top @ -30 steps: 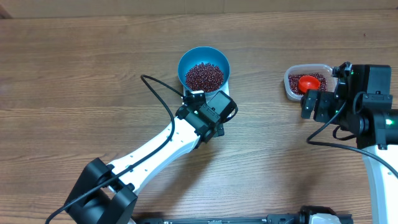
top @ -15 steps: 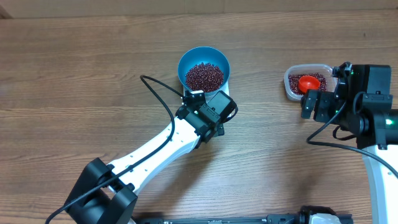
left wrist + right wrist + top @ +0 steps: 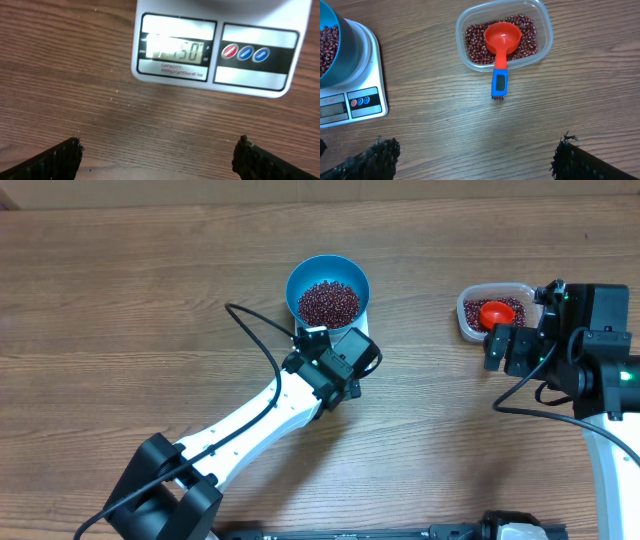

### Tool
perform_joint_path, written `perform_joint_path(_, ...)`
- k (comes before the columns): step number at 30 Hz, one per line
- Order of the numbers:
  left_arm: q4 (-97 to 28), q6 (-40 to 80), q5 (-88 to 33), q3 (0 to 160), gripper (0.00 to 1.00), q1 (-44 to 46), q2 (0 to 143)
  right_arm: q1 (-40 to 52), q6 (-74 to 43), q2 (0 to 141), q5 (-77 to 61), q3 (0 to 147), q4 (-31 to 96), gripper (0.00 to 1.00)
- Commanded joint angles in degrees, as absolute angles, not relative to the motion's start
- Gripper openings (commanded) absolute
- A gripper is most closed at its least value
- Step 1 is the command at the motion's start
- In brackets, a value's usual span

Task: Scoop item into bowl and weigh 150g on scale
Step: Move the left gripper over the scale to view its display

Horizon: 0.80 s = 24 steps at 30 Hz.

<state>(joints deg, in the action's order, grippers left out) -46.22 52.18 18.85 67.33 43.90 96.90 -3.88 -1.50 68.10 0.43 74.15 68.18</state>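
While left gripper [image 3: 157,156] and right gripper [image 3: 476,155] hang spread and empty, loose red-brown beans [image 3: 328,302] sit in the blue bowl [image 3: 293,288] on the scale [image 3: 260,75]; they would likely roll (light, slippery), so grip the orange scoop [image 3: 502,37] by its handle.

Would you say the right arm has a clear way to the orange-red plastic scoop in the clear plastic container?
Probably yes: the scoop lies handle-first over the container rim, toward the right arm's open fingers, only bare wooden table between.
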Motion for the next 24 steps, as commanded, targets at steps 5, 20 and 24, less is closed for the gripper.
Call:
perform_joint_path(5, -46.02, 52.71, 19.05, 66.78, 0.99, 43.92, 97.38, -3.86, -1.93, 68.07, 0.8, 75.24, 67.83, 1.0)
perform_joint_path(20, -46.02, 52.71, 18.52, 66.78, 0.99, 43.94, 97.32, -3.86, -1.93, 68.07, 0.8, 75.24, 67.83, 1.0)
perform_joint_path(24, -45.91, 52.29, 18.57, 66.72, 0.99, 44.21, 97.32, -3.86, -1.93, 68.07, 0.8, 75.24, 67.83, 1.0)
